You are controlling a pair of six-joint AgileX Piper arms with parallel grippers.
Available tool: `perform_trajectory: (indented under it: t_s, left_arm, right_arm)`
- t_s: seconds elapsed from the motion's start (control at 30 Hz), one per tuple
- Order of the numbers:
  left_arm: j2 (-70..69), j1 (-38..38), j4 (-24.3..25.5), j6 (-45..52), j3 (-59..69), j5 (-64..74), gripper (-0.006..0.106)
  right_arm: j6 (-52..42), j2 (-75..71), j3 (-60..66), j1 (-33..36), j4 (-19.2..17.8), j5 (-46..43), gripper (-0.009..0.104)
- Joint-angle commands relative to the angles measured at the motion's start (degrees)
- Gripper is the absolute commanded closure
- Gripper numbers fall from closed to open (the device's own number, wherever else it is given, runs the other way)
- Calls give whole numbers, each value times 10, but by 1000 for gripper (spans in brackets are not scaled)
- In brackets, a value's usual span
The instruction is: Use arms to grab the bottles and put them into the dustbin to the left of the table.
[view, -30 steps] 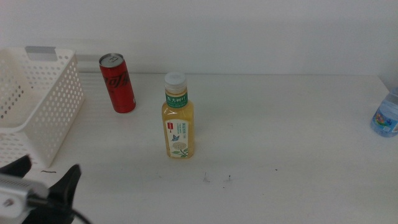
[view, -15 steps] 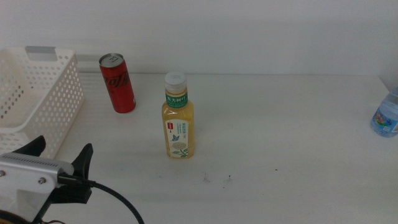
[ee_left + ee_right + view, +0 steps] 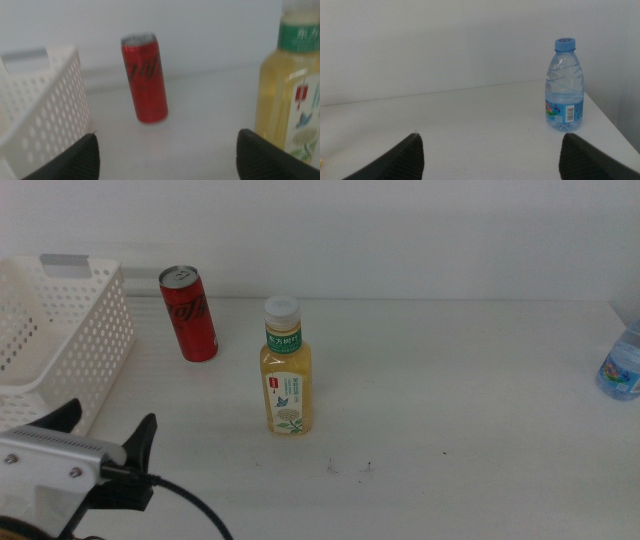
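Observation:
A yellow tea bottle with a white cap stands upright mid-table. A slim red soda can stands behind it to the left, beside the white perforated dustbin at the far left. A small clear water bottle with a blue cap stands at the right edge. My left gripper is open and empty at the bottom left, in front of the dustbin, well short of the can. Its wrist view shows the can, the tea bottle and the dustbin. My right gripper is open; its view shows the water bottle.
The white table runs back to a plain white wall. A few dark specks lie in front of the tea bottle. The right arm is out of the middle view.
My left gripper has moved level from the bottom-left corner, forward and slightly right, toward the can and tea bottle. The bottles, can and dustbin have not moved.

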Motion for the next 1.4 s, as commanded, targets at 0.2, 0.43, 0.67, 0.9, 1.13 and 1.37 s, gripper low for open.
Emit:
perform_trajectory:
  t_s: [0.2,0.43,0.67,0.9,1.13,1.37]
  left_arm:
    - [63,-4,-5,0,-86,61,7]
    - [182,-3,-18,-12,-148,-9,7]
    - [246,74,94,-53,-244,33,7]
    - [313,128,194,-97,-336,50,7]
    - [368,145,211,-120,-404,60,7]
    - [420,145,217,-131,-461,68,7]
  right_arm:
    - [-1,-3,2,-4,-5,-5,10]
    - [-1,-3,2,-4,-5,-5,10]
    - [-1,-3,2,-4,-5,-5,10]
    - [-1,-3,2,-4,-5,-5,10]
    - [-1,-3,2,-4,-5,-5,10]
    - [-1,-3,2,-4,-5,-5,10]
